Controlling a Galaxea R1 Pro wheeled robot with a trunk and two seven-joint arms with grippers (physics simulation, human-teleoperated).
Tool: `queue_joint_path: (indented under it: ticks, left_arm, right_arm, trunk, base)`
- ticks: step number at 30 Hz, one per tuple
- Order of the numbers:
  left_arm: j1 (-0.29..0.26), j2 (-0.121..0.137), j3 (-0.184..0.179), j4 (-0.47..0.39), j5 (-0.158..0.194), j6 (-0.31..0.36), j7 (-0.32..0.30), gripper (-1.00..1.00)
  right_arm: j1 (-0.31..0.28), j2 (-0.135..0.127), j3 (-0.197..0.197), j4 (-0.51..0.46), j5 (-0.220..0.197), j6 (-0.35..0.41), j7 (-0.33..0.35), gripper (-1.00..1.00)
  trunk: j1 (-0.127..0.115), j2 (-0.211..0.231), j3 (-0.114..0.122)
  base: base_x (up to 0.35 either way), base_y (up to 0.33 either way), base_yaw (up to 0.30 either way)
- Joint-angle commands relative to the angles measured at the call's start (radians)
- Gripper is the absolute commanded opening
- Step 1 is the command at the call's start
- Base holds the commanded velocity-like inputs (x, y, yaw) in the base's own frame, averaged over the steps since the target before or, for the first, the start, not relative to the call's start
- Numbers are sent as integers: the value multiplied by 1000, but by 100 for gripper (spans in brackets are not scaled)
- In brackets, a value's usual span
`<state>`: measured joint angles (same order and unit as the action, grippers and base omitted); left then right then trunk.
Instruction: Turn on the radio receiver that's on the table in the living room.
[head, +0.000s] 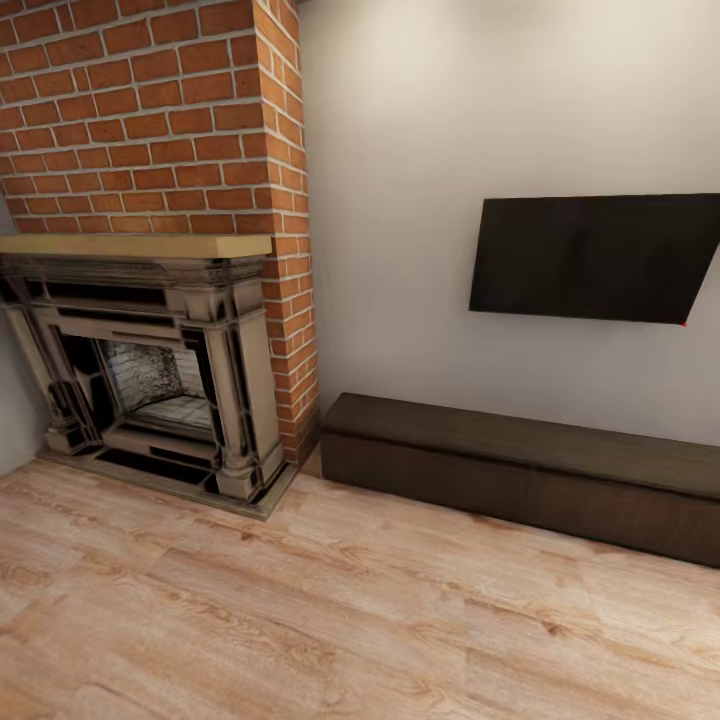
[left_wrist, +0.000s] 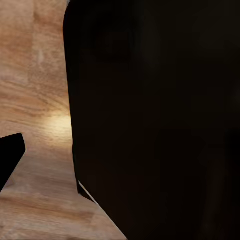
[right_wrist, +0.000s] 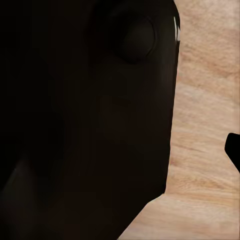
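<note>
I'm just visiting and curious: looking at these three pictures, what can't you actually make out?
- Television, head view: the picture's right edge cuts off its end.
- Dark bench, head view: its right end runs past the same edge.
- Fireplace, head view: left side cropped by the frame.
- Both wrist views: a dark body blocks most of each, leaving slivers of wood floor; whether either pincer is open cannot be told.

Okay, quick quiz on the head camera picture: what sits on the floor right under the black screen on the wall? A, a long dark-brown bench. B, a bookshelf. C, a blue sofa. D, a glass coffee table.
A: a long dark-brown bench runs along the beige wall directly below the black screen, to the right of the brick fireplace, standing on the wood plank floor.
</note>
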<state>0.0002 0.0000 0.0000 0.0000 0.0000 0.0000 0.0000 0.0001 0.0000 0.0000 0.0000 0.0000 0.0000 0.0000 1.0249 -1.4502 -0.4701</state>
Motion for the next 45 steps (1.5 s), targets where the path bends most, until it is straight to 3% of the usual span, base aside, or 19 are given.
queue_joint_path:
  ticks: [1,14,28,33,37,38,43,45]
  left_arm:
    - [0,0,0,0,0,0,0,100]
    - [45,-73,3,2,1,-2,0,100]
    - [46,-69,9,-5,4,-37,10,100]
    - [46,-70,31,-6,4,-65,38,100]
    - [46,-68,54,-6,5,-88,61,100]
    - [46,-66,79,-7,6,-544,133,100]
    - [46,-66,84,-34,7,-643,141,100]
    - [46,-67,85,-76,7,-700,145,100]
  right_arm:
    - [0,0,0,0,0,0,0,100]
    - [-74,70,-2,-2,-1,-12,9,100]
    - [-84,71,15,-9,19,-42,4,100]
    - [-84,71,43,-5,47,-70,1,100]
    - [-83,71,52,9,45,-92,-1,100]
    - [-84,71,53,29,45,-825,-1,100]
    - [-84,71,50,40,47,-910,-20,100]
    - [-84,71,48,26,46,-925,-60,100]
  trunk:
    - [0,0,0]
    - [0,0,0]
    - [0,0,0]
    - [0,0,0]
    - [0,0,0]
    - [0,0,0]
    - [0,0,0]
    - [0,0,0]
  base:
    - [0,0,0]
    - [0,0,0]
    - [0,0,0]
    - [0,0,0]
    - [0,0,0]
    - [0,0,0]
    - [0,0,0]
    - [0,0,0]
